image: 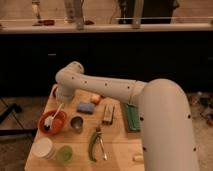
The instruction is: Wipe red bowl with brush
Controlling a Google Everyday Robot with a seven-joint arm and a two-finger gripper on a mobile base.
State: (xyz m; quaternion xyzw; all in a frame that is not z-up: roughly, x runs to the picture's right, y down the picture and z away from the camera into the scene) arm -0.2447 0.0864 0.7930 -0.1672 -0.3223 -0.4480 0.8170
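Note:
The red bowl [56, 124] sits at the left of the wooden table [120, 145]. The brush [55, 115] has its white and dark head down inside the bowl, and its white handle slants up and to the right. My gripper [61, 98] hangs just above the bowl's far right rim, below the arm's bent white joint [70, 77]. It holds the top end of the handle. The arm reaches in from the lower right.
A small metal cup [76, 123] stands right of the bowl. A blue sponge [85, 107], an orange object [95, 98], a brown block [108, 114] and a green tray [131, 117] lie behind. Green-handled tongs [94, 145], a white cup [43, 147] and a green cup [64, 153] are in front.

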